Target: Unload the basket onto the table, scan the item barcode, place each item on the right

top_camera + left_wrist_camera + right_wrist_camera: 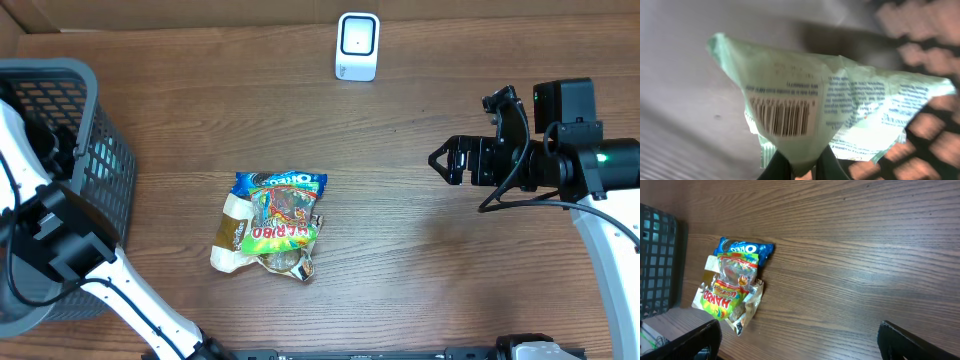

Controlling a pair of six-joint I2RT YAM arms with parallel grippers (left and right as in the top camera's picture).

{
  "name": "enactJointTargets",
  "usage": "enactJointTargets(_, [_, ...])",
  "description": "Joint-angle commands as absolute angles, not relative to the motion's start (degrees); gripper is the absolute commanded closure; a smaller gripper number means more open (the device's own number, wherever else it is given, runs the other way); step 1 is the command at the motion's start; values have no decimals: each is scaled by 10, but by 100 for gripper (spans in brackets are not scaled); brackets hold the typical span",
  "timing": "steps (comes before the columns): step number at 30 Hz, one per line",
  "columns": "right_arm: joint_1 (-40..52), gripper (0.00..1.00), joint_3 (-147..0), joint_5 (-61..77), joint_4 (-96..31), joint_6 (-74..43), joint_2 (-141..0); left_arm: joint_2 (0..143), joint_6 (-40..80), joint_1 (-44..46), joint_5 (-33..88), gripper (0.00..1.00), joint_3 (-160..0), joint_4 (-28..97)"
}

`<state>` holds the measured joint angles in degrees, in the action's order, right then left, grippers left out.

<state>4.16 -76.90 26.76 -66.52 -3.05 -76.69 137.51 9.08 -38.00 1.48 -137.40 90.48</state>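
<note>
A dark grey plastic mesh basket [62, 105] stands at the left edge of the brown wooden table [420, 260], and the left arm reaches into it. In the left wrist view the left gripper [801, 164] is clamped tight on the bottom edge of a pale green, crinkled plastic packet [850, 107]. The packet's black-and-white barcode [785, 119] faces the camera, and blurred mesh shows behind it on the right.

Near the table's middle lies a small heap of snack packets: a blue Oreo wrapper [283, 181] on the far side, a clear and green Haribo bag [281, 226] overlapping it, and a beige pouch [232, 232] partly under the bag.

A small white barcode scanner [357, 46] stands at the far edge. Toward the right edge the right gripper [442, 160] hovers above bare wood, jaws spread wide and holding nothing.
</note>
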Motion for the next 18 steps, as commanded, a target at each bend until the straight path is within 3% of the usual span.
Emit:
enactJointTargets(1, [45, 0, -772, 271, -663, -32, -765, 1363, 93, -383, 20, 96, -1482, 936])
enactJointTargets(18, [45, 0, -772, 271, -656, -32, -765, 1127, 88, -382, 1, 96, -1538, 968])
